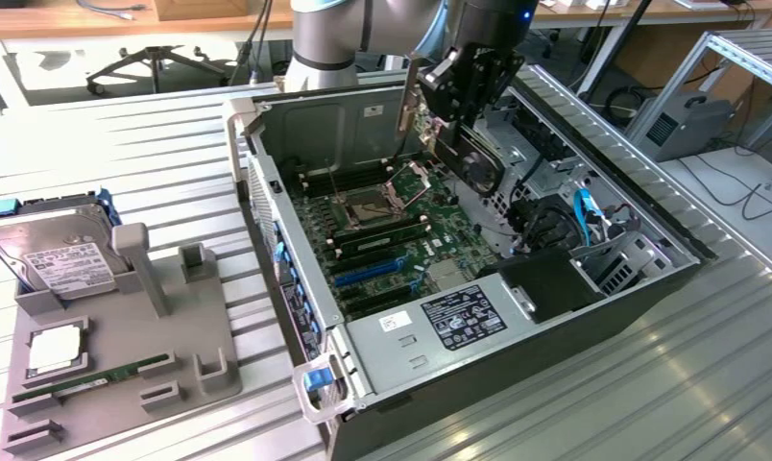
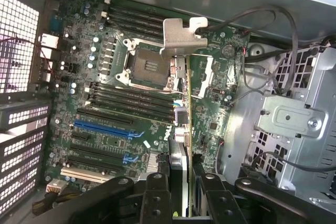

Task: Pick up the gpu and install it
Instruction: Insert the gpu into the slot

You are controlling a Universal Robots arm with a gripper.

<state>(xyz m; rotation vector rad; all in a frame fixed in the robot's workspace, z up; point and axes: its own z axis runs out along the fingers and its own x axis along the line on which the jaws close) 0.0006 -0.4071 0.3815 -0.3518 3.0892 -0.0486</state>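
My gripper [image 1: 463,110] is shut on the gpu [image 1: 477,164], a dark flat card with a fan face and a silver bracket [image 1: 409,98] at one end. I hold it on edge, in the air over the far half of the open computer case [image 1: 266,154]. In the wrist view the gpu [image 2: 182,108] shows edge-on between my fingers [image 2: 157,195], and its bracket [image 2: 181,36] hangs over the CPU socket [image 2: 147,66]. The motherboard [image 1: 386,226] lies below it. Its blue slots [image 2: 102,128] stand off to one side of the card's edge.
On the exterior view's left a grey fixture [image 1: 168,355] holds a silver hard drive [image 1: 60,254], a green memory stick [image 1: 91,376] and a chip [image 1: 53,348]. The case's drive cage [image 2: 294,119], cables [image 1: 578,211] and silver power supply [image 1: 553,283] crowd the side beside the board.
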